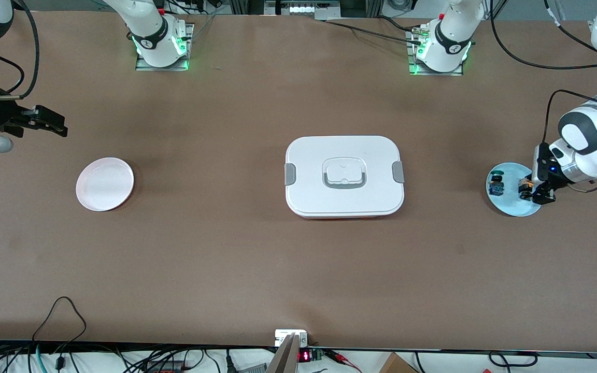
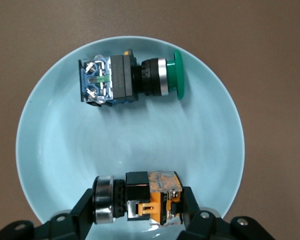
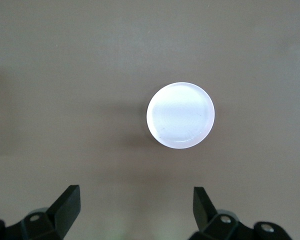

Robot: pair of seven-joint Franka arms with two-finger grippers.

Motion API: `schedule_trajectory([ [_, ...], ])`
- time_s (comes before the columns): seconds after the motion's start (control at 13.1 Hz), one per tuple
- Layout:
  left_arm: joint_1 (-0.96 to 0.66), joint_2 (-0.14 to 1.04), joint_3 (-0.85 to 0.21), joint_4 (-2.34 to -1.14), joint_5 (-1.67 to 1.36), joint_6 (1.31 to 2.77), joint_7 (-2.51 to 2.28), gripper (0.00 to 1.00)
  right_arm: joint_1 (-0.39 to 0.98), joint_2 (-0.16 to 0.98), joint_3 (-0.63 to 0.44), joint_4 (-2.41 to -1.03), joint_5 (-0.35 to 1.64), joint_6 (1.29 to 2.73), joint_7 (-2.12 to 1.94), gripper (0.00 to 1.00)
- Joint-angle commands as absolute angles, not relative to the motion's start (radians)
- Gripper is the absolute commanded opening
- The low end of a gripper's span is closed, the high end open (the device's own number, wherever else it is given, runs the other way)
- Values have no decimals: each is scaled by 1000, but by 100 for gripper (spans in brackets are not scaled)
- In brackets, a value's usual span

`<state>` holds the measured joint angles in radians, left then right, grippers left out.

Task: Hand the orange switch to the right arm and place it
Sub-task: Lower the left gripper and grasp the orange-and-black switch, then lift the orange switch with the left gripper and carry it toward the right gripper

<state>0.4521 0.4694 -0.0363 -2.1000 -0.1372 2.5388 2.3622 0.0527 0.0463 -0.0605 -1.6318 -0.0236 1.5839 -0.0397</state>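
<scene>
**Grip closing on orange switch at blue plate, lift coming next**

Left gripper point(image 1: 532, 192) is sitting at the middle right of the front view, down on the light blue plate point(image 1: 511, 207), w/ its jaws closing on the orange switch point(image 2: 140, 200). In the left wrist view the fingers point(image 2: 87, 207) are closing on both ends of the switch, at the lower centre of that frame. The green switch point(image 2: 130, 80) is lying on the same plate, apart from the orange one, at the upper centre.

To do this step well, I think the lift is needing to go straight up first, so the switch is not dragging on the plate rim or knocking the green one. Grip is looking end-to-end, so slow motion is safer vs. slipping.

Right gripper point(image 1: 50, 124) is waiting at the upper left of the front view, jaws apart, over bare table near the pink plate point(image 1: 104, 184).

Room for moving: the white lidded box point(image 1: 344, 176) is standing at the centre, between the two plates, so handover is better done above it or toward the bases, where the table is open. The blue plate is lying close to the right edge of frame.
</scene>
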Motion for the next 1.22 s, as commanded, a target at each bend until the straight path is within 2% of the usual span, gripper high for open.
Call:
schedule_trajectory([
  [0.0,468,489,-51,-2075,-173,2539,2404,39,48,52,-55,-1615,-11,1574,-34,100],
  [0.15,460,491,-52,-2046,-173,2531,2445,23,51,52,-55,-1615,-11,1574,-34,100],
  [0.3,471,491,-66,-2028,-195,2510,2454,0,51,51,-54,-1614,-11,1574,-34,100],
  [0.46,471,491,-66,-1975,-239,2410,2454,0,54,52,-52,-1615,-11,1571,-34,100],
  [0.61,456,511,-69,-1874,-277,2236,2451,0,54,55,-51,-1615,-11,1566,-40,100],
  [0.84,456,566,-142,-1705,-461,1918,2445,0,55,55,-49,-1615,-11,1575,-35,100],
  [0.99,451,594,-198,-1645,-590,1754,2340,0,55,61,-48,-1615,3,1582,-34,100],
  [1.14,404,658,-268,-1551,-682,1583,2214,0,42,63,-51,-1615,81,1580,-34,100],
])
